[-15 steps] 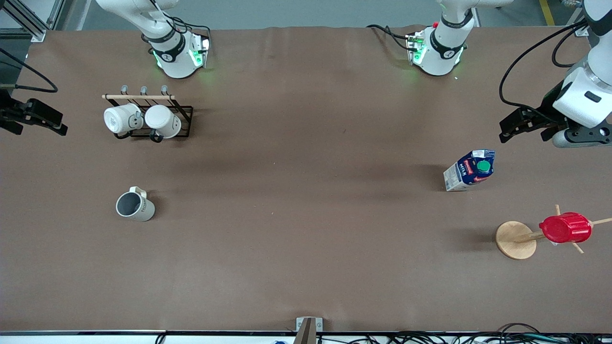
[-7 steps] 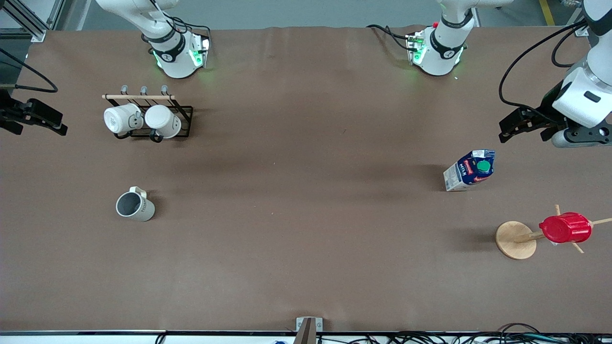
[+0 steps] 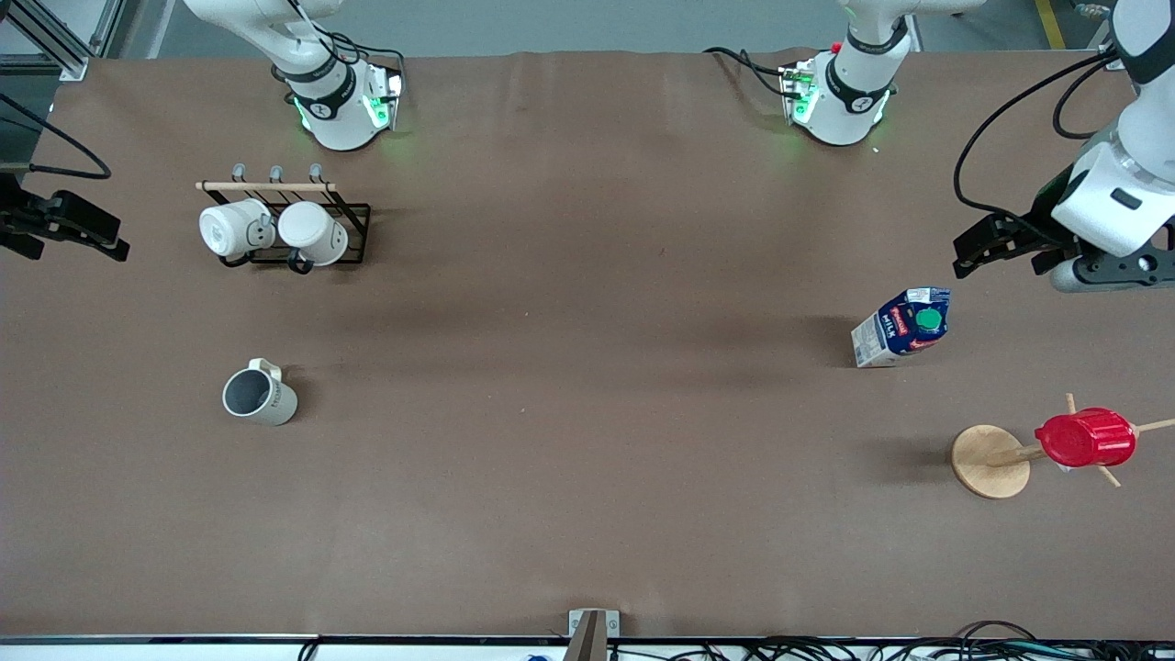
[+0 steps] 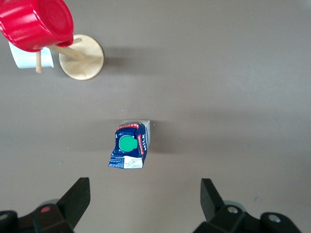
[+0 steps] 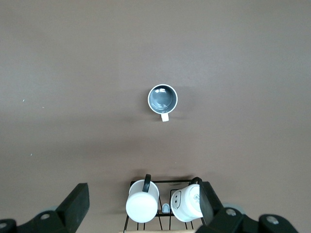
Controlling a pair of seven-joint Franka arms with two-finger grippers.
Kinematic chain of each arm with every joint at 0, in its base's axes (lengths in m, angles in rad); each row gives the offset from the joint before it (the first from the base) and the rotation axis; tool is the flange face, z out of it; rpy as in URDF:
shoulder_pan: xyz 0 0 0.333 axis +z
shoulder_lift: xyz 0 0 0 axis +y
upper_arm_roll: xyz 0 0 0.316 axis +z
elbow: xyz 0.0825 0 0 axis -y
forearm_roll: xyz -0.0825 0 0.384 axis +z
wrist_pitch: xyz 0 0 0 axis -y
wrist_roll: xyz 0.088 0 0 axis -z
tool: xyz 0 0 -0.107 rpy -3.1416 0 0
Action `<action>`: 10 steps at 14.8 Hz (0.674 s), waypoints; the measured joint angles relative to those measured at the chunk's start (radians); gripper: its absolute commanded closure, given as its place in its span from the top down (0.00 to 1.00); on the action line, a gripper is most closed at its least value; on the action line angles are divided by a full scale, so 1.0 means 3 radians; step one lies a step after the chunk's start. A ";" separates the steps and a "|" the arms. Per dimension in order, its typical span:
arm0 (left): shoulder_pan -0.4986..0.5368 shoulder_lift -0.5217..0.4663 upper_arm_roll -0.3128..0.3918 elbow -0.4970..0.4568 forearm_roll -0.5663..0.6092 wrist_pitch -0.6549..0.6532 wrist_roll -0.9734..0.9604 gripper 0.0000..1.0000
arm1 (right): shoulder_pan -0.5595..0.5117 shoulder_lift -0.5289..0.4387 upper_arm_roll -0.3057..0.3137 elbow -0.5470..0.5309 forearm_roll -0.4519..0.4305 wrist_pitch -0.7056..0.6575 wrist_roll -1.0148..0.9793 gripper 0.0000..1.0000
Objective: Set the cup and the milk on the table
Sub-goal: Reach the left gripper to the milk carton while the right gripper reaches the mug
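Observation:
The cup (image 3: 260,397), cream-white with a grey inside, stands upright on the brown table (image 3: 587,367) toward the right arm's end. It also shows in the right wrist view (image 5: 163,98). The milk (image 3: 901,327), a blue and white carton with a green cap, stands on the table toward the left arm's end, and also shows in the left wrist view (image 4: 129,145). My left gripper (image 3: 1001,255) (image 4: 145,196) is open and empty, high over bare table beside the milk. My right gripper (image 3: 72,240) is open and empty, high over the table's edge by the mug rack (image 5: 143,200).
A black wire rack (image 3: 353,234) holds two bright white mugs (image 3: 275,229), farther from the front camera than the cup. A red ribbed cup (image 3: 1085,437) hangs on a wooden peg stand (image 3: 990,461), nearer to the camera than the milk.
My left gripper has barely moved. The right gripper, cup and milk have not moved.

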 measured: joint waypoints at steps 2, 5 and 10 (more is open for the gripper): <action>0.0001 0.0087 0.0004 -0.0018 0.0000 0.0056 0.0001 1.00 | 0.0000 0.0074 0.0000 -0.0047 -0.0001 0.0009 -0.0003 1.00; 0.0006 0.0213 0.0006 -0.0131 0.0000 0.0289 0.0001 1.00 | -0.0002 0.0382 -0.0005 -0.0182 -0.0009 0.0195 -0.0102 1.00; 0.0077 0.0253 0.0018 -0.0474 0.0000 0.0606 0.0007 0.99 | -0.0056 0.0789 -0.0150 -0.0894 -0.0017 0.1358 -0.0569 1.00</action>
